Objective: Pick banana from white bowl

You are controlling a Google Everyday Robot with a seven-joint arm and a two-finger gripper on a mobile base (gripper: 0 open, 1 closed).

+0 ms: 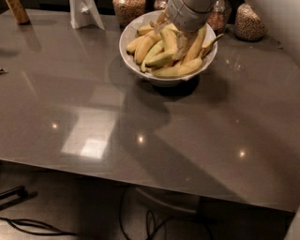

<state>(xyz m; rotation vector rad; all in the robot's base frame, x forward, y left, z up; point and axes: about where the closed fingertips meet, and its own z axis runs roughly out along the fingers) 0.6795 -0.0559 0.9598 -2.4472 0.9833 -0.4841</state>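
The white bowl (165,80) stands at the far middle of the grey table, heaped with several yellow-green bananas. My gripper (182,33) comes down from the top edge over the right half of the bowl, its grey body covering the far bananas. It sits right at a curved banana (169,41) in the middle of the heap, with another long banana (177,71) lying along the near rim. Whether the gripper touches a banana is hidden by its body.
Glass jars of grains stand behind the bowl at the back (128,9) and back right (248,23). A white stand (84,13) is at the back left, with a brown object (18,10) further left. The table's front edge (140,180) is near, with cables on the floor below.
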